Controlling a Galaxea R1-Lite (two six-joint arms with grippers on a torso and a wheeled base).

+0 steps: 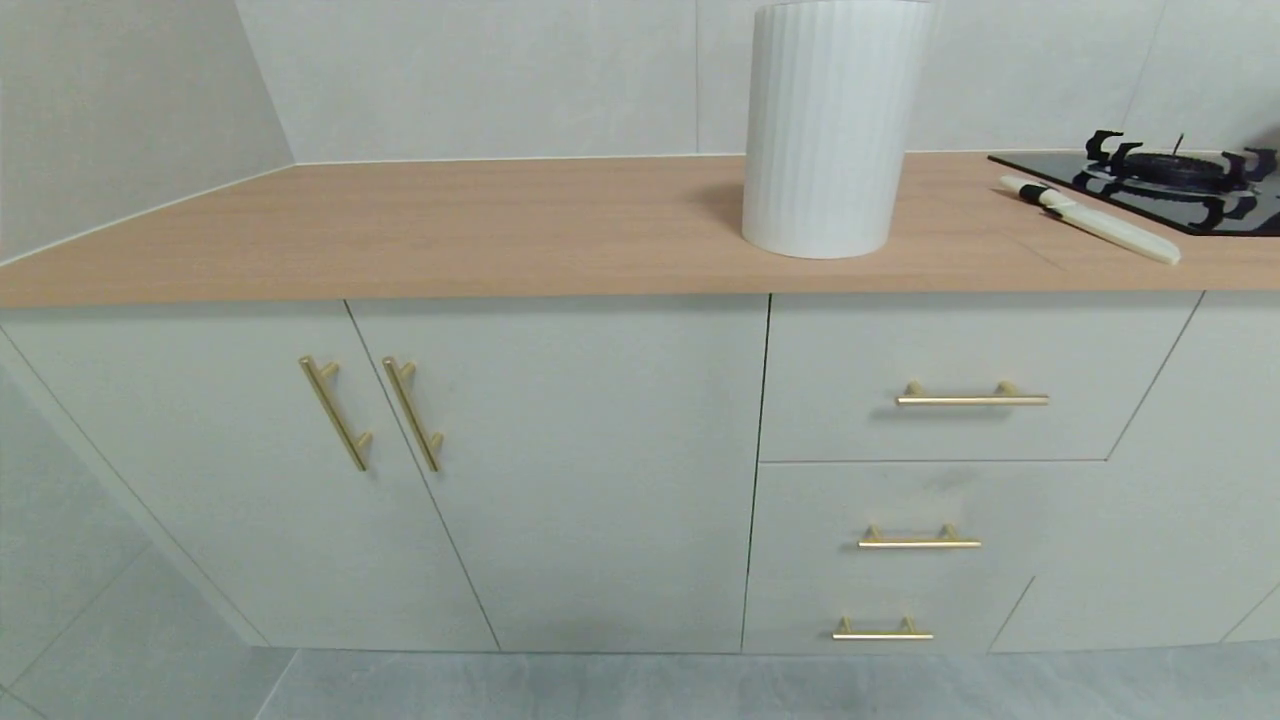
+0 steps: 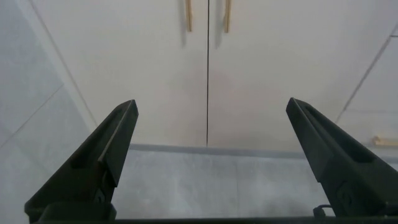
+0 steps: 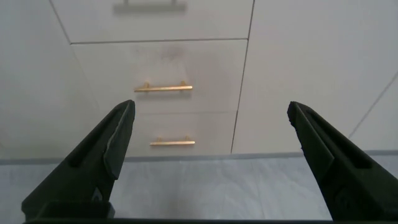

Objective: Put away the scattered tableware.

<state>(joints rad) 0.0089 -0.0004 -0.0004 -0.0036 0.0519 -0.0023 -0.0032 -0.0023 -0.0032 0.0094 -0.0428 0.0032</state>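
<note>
- A long countertop point(image 1: 450, 220) is seen running across the scene, set into a corner of tiled wall point(image 1: 480, 80) at the far left.
- Under it, on the left, two cabinet doors point(image 1: 560, 470) are shut; on the right, three drawers point(image 1: 960, 340) are stacked and shut. A tiled floor point(image 1: 640, 685) lies in front.
- A canister point(image 1: 825, 130) is stood upright on the countertop, right of centre.
- The knife point(image 1: 1095, 220) is laid flat on the countertop at the far right, right of the canister and apart from it, just beside the near-left edge of the hob point(image 1: 1170, 180).
- The left gripper point(image 2: 211, 104) is held low before the seam of the two doors, its fingers spread wide; nothing is held or touched.
- The right gripper point(image 3: 211, 106) is held low before the lower drawers, likewise spread wide and empty.
- The countertop is of light wood grain with a matt finish.
- The doors and drawers are plain, flat and pale grey; slim brass bar handles point(image 1: 972, 398) are fitted, upright on the doors and level on the drawers.
- The canister is white, cylindrical and ribbed with fine vertical grooves.
- The knife is cream with a dark band near the handle.
- The hob is of glossy black glass with a black pan support.
- The gripper fingers point(image 2: 102, 158) are dark, long and tapered.
</note>
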